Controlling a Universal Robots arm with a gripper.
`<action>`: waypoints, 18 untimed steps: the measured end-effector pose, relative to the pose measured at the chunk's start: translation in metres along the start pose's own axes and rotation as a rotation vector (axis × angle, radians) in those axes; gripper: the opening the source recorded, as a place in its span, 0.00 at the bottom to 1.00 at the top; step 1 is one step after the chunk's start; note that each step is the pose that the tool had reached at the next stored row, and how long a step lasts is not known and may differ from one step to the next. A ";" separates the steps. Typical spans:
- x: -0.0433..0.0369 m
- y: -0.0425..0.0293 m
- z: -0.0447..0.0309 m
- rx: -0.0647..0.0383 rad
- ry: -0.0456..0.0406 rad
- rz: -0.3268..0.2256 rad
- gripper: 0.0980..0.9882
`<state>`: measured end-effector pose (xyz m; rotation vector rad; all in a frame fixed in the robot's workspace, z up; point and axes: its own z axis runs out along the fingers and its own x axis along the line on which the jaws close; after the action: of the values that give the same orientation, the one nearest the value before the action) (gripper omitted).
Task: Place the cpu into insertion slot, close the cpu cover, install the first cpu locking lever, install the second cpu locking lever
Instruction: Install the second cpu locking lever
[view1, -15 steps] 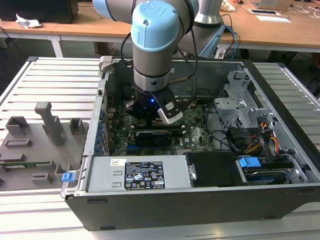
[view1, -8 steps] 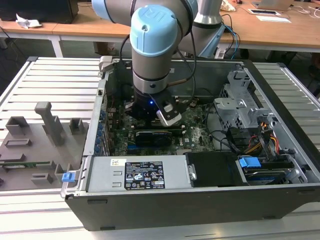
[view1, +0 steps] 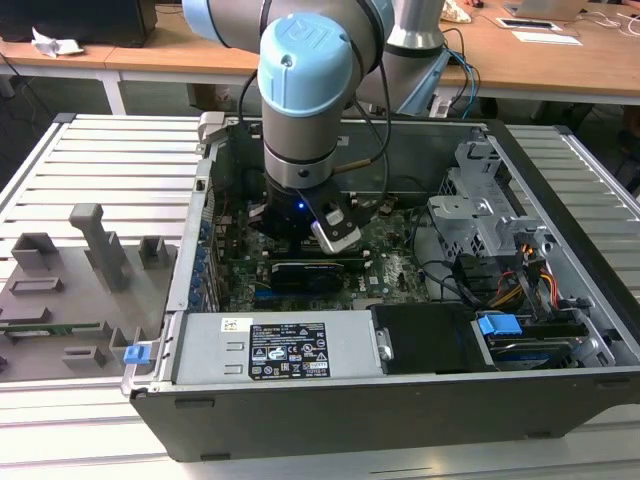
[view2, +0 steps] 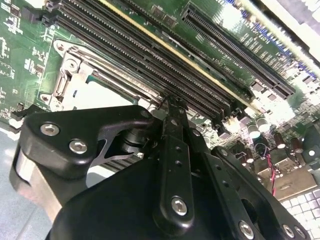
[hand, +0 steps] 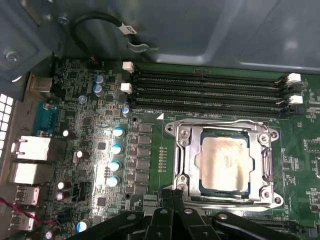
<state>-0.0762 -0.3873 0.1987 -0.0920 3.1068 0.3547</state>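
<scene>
Cpu is already sitting in the insertion slot, with the cpu cover down around it like a frame. Gripper hangs at the socket's 6 o'clock edge in the first wrist view, fingers pinched together, grasping nothing, all inside the open computer case.

A ribbed metal table carries an open computer case; a grey fixture tray lies at the exterior view's left
</scene>
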 end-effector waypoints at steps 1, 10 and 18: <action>0.0005 0.0000 0.0005 -0.006 -0.0003 0.000 0.01; 0.0047 0.0024 -0.0058 -0.019 -0.0010 -0.002 0.01; 0.0045 0.0051 -0.0155 -0.019 -0.0011 -0.003 0.01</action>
<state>-0.0810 -0.3860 0.2149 -0.0963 3.1025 0.3836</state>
